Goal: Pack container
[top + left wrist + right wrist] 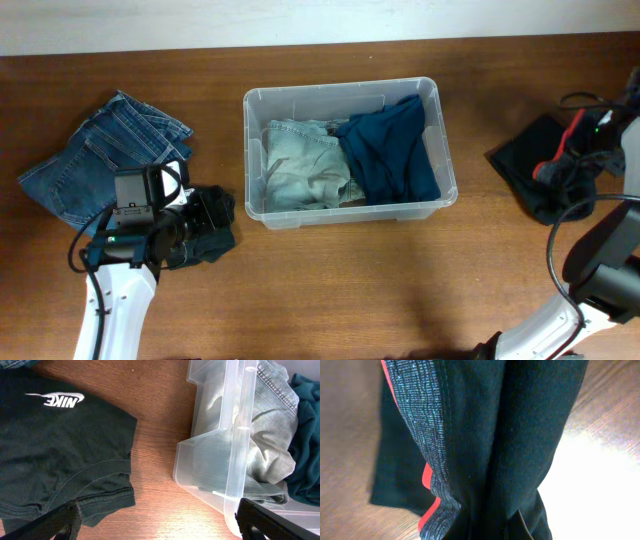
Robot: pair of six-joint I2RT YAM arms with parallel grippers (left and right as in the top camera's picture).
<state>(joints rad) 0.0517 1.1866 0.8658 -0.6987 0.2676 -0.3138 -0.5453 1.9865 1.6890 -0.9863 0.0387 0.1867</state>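
Observation:
The clear plastic container stands mid-table and holds pale grey-green jeans and a dark teal garment. In the left wrist view its near corner is on the right and a black Nike shirt lies on the left. My left gripper hangs open over the shirt's edge, with bare wood between its fingertips. Far right, my right gripper is shut on a black garment with a red stripe, whose cloth bunches into the jaws and hides them.
Folded blue jeans lie at the far left, beside the black shirt. The black garment spreads on the table right of the container. Bare wooden table runs along the front.

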